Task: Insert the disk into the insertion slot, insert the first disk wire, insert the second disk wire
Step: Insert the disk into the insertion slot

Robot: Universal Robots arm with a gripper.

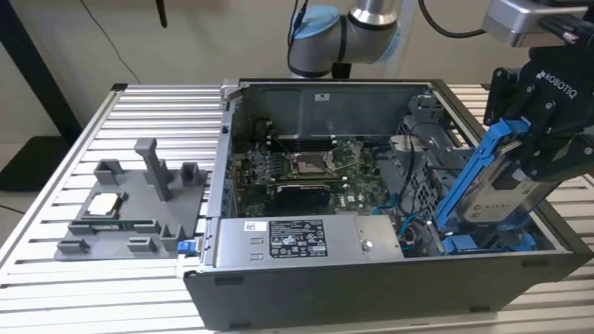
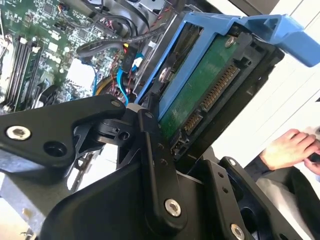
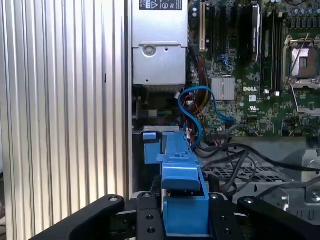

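My gripper (image 1: 531, 163) is shut on the disk (image 1: 496, 195), a silver drive with a white label in a bright blue carrier (image 1: 475, 167). The disk hangs steeply tilted over the case's front corner on the exterior view's right. Its lower end reaches down to the blue fittings of the insertion slot (image 1: 487, 243) in the grey drive cage. The second wrist view shows the disk's green circuit side (image 2: 200, 90) and its connectors, with a black finger (image 2: 152, 145) pressed against the carrier. In the first wrist view the carrier (image 3: 182, 200) sits between the two fingers. A loose blue cable (image 3: 192, 107) loops beside the cage.
The open computer case holds a motherboard (image 1: 307, 167) and a grey labelled power-supply box (image 1: 297, 240) at the front. A grey fixture (image 1: 130, 209) lies on the slatted table on the exterior view's left. A person's hand (image 2: 287, 147) shows in the background of the second wrist view.
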